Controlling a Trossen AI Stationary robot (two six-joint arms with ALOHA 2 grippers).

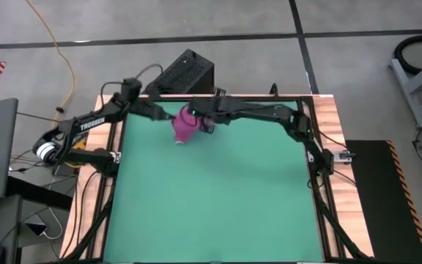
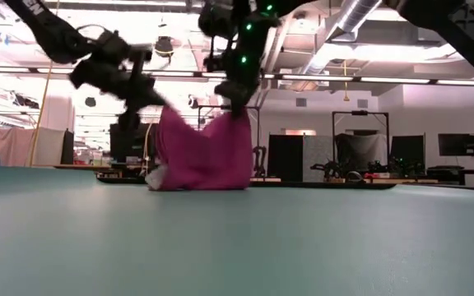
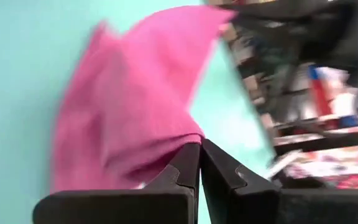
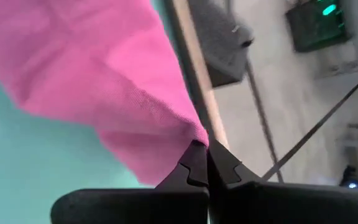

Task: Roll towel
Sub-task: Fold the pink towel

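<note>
The magenta towel (image 1: 184, 126) hangs bunched between my two grippers near the table's far edge, left of centre; its lower part (image 2: 196, 177) rests on the green mat, with a bit of white at its lower left (image 2: 156, 174). My left gripper (image 1: 165, 114) is shut on the towel's left upper corner. My right gripper (image 1: 195, 111) is shut on its right upper corner. Both wrist views show the cloth (image 3: 135, 106) (image 4: 92, 74) spreading away from the shut fingertips. My left gripper pinches a corner of the towel (image 3: 188, 138) between its two fingertips (image 3: 194, 155), slanting down from the table's left. The cloth hangs slack below it, its lower part on the mat. My right gripper pinches another corner (image 4: 197, 137) between its fingertips (image 4: 194, 158), pointing down from above. The cloth hangs below it (image 2: 235, 115), its lower end on the mat.
A black box (image 1: 185, 73) stands just beyond the table's far edge, behind the grippers. Wooden borders (image 1: 328, 132) and a black frame run round the green mat (image 1: 218, 198), which stretches toward the near edge.
</note>
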